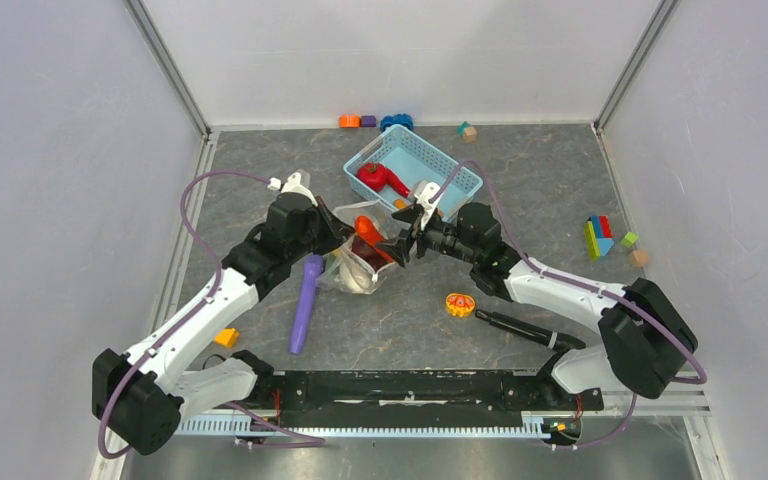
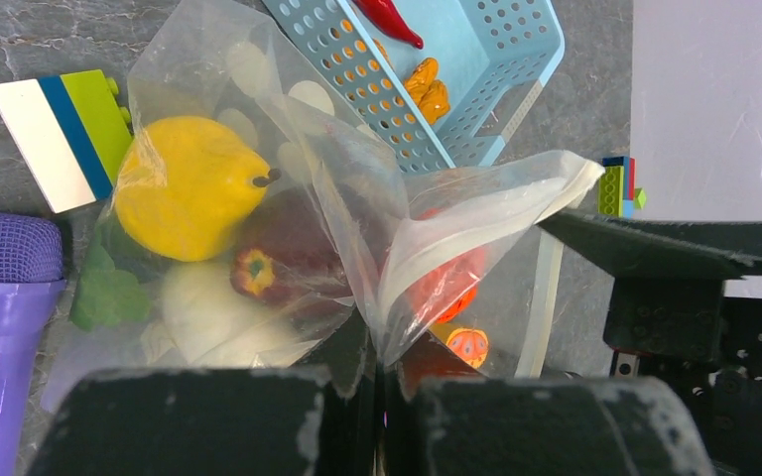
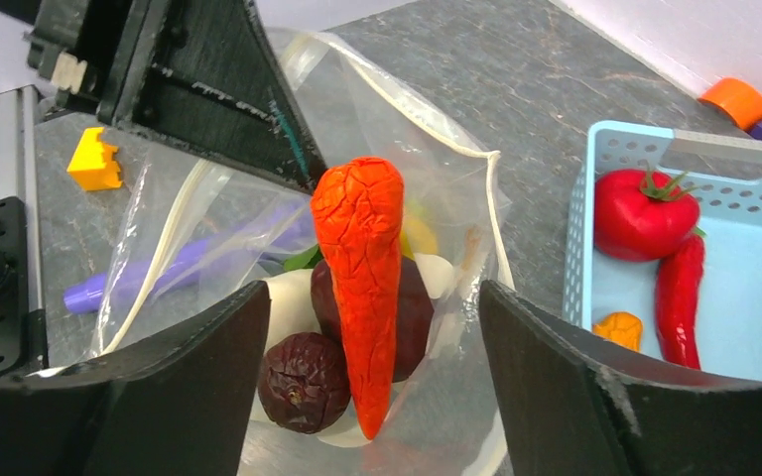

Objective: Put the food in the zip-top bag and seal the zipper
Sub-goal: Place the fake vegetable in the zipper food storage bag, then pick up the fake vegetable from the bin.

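Near edge, top view: a yellow block [image 1: 226, 337] lies by the left arm. Next come a purple stick [image 1: 306, 300] flat on the table [image 1: 540, 200] and a small orange round toy [image 1: 459, 304] near the right forearm.

Mid-table: the zip-top bag [image 1: 360, 262] sits between the two grippers, just beside the stick.
- The left gripper [image 2: 382, 397] is closed tight, pinching the bag's film at one side of the mouth.
- The right gripper [image 3: 372, 297] has its jaws spread wide and grips nothing.
- The carrot [image 3: 362, 278] sits in the gap between those jaws with clear space on both sides. It lies in the bag's open mouth, with its thin tip beside a maroon ball [image 3: 304, 382].
- The zipper [image 3: 437, 129] strip curves around the open mouth, unsealed.

Bag contents, left wrist view: a yellow pear-like fruit and the white base of a green-leaved vegetable lie behind the dotted film, with a dark maroon piece between them. A white, blue and green block [image 2: 55, 134] lies on the table just beside the bag.

Farther: the blue basket [image 3: 595, 159] stands just beyond the bag. The tomato [image 3: 645, 213] and the chili [image 3: 680, 297] lie side by side inside it, with a small orange piece [image 3: 618, 329] near them.

Far wall and right side: loose blocks [image 1: 396, 121], well apart from the bag.
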You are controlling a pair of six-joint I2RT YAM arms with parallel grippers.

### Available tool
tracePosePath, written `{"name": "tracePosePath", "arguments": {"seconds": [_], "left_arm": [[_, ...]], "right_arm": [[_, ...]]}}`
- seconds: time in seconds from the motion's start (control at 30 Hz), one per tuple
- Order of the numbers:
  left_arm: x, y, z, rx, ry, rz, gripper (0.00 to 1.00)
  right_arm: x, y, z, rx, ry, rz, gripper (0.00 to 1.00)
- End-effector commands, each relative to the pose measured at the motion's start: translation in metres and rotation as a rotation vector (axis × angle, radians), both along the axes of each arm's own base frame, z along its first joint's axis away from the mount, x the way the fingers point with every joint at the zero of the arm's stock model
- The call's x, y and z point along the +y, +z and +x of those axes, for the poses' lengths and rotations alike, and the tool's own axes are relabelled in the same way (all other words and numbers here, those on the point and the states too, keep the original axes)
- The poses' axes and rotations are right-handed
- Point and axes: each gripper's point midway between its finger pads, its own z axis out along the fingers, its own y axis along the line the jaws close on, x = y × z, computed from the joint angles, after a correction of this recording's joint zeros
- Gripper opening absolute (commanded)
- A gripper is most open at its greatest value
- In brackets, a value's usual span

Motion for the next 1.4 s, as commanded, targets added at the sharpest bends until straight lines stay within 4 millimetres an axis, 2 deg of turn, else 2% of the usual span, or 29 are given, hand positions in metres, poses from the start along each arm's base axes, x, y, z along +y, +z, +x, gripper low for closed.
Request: {"name": "tracePosePath", "arguments": {"seconds": [0.0,0.17,0.33,0.43,0.57,0.73,0.9,1.0,1.17,1.37], "left_arm": [[-0.008,0.029,0.011,-0.069,-0.002,-0.053,0.02],[-0.004,0.028,0.013,-0.073,0.015,-0.035,0.02],[0.006,0.028,0.017,-0.077,0.062,0.004,0.02],[0.019,0.025,0.021,-0.074,0.128,0.046,0.02],[0.035,0.025,0.025,-0.066,0.201,0.096,0.02],[0.046,0.032,0.027,-0.087,0.244,0.116,0.02],[0.060,0.040,0.027,-0.112,0.298,0.147,0.02],[0.064,0.042,0.027,-0.115,0.312,0.156,0.02],[0.061,0.038,0.025,-0.104,0.292,0.147,0.02],[0.043,0.034,0.025,-0.111,0.207,0.104,0.02]], "right_arm": [[-0.005,0.036,0.013,-0.014,-0.086,0.039,0.85],[-0.010,0.049,0.022,0.012,-0.142,0.039,0.98],[-0.009,0.070,0.029,0.042,-0.130,0.085,0.98],[-0.015,0.081,0.036,0.056,-0.140,0.118,0.98],[-0.033,0.086,0.063,0.149,-0.223,0.161,0.98],[-0.056,0.054,0.102,0.291,-0.333,0.082,0.98],[-0.064,0.009,0.130,0.363,-0.359,-0.153,0.98],[-0.068,-0.011,0.147,0.369,-0.358,-0.276,0.98],[-0.079,-0.044,0.168,0.309,-0.317,-0.517,0.98],[-0.089,-0.082,0.182,0.319,-0.283,-0.661,0.98]]}}
